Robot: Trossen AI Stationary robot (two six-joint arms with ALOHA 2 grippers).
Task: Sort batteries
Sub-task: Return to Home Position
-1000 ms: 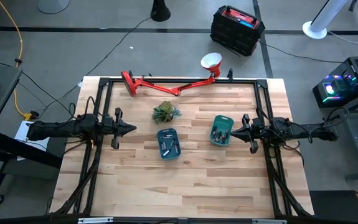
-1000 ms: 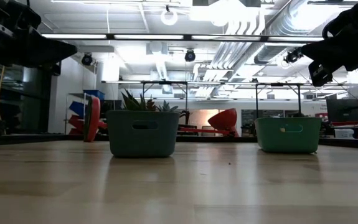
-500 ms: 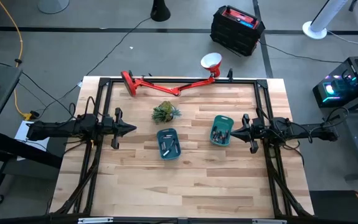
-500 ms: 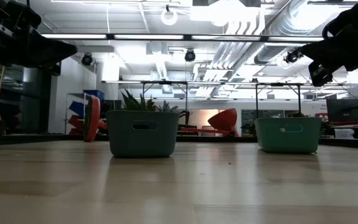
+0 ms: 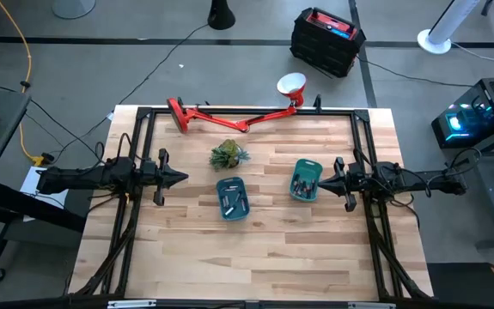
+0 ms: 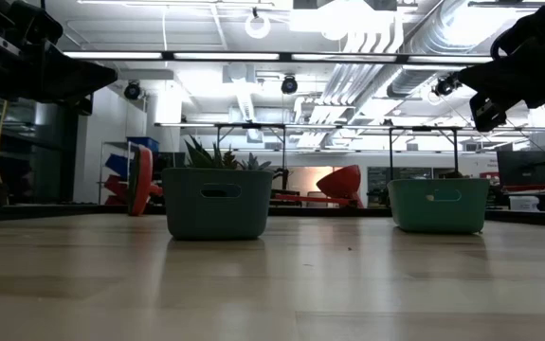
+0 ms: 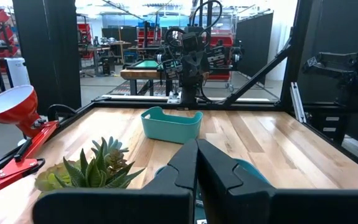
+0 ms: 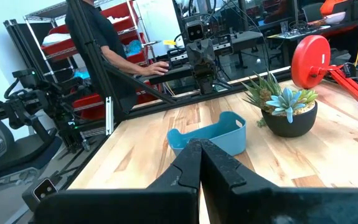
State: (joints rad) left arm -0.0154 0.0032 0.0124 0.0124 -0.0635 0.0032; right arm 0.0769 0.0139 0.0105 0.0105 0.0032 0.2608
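Two teal trays stand on the wooden table, one in the middle (image 5: 232, 197) and one to its right (image 5: 305, 179). Small silvery and dark batteries lie inside the middle tray (image 5: 234, 203) and inside the right one (image 5: 301, 184). My left gripper (image 5: 184, 178) hovers level at the table's left side, shut and holding nothing, pointing toward the middle tray. My right gripper (image 5: 321, 181) hovers level at the right side, shut and holding nothing, its tips above the right tray's rim. In the low view the trays' walls (image 6: 217, 202) (image 6: 438, 205) hide the batteries.
A green spiky plant (image 5: 228, 155) in a dark pot stands behind the middle tray. A red desk lamp (image 5: 229, 116) lies along the far edge. A black frame (image 5: 143, 129) borders the table. A person (image 8: 104, 37) stands beyond the table's left side.
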